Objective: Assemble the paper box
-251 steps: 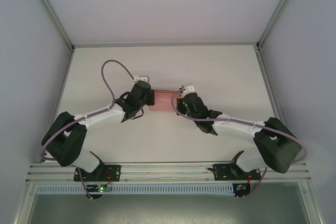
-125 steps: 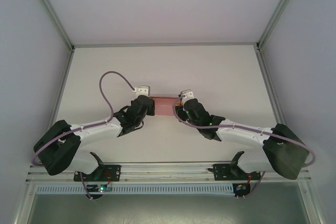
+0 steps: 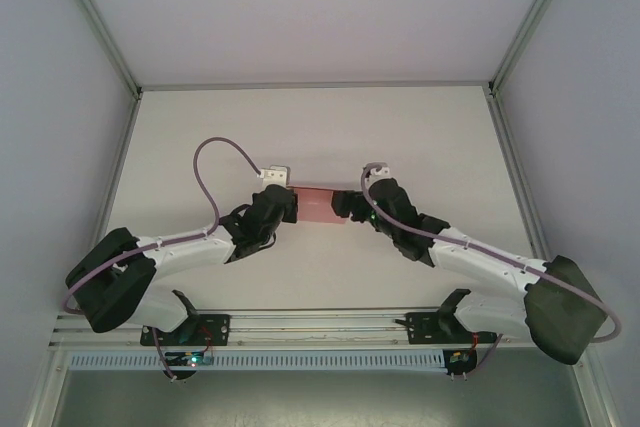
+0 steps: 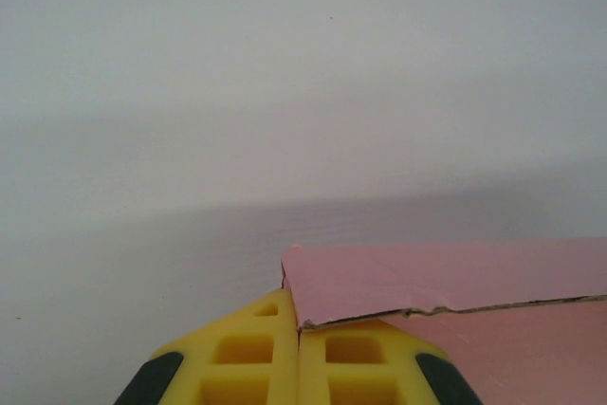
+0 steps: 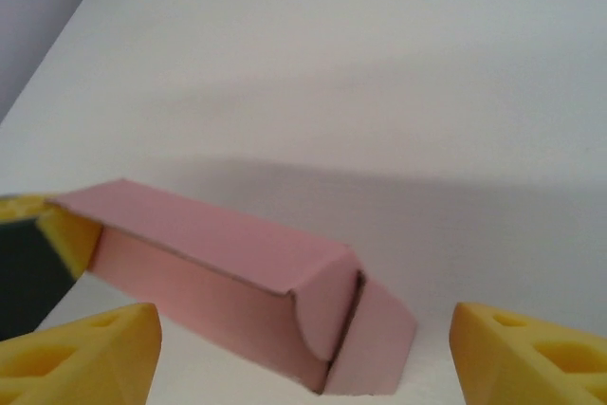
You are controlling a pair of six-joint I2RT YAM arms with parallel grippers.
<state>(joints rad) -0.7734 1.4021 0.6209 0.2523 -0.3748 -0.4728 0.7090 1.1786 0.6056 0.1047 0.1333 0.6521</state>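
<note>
The left gripper is fully closed, its pads clamping one top corner of the paper box. The rest of the box extends ahead and to that gripper's right. The right gripper stands wide open and holds nothing. Its fingers flank the near end of the box, apparently without contact. At that end, a flap hangs loose just ahead of the open jaws, with a curved tab partly folded inward. The step in hand appears to be closing this end. To do it well, keep the left clamp firm so the thin card does not twist. Bring one right finger squarely against the flap and push along the crease, not across it. Beyond both grippers lies the table. Count: one box, two grippers, one table.
</note>
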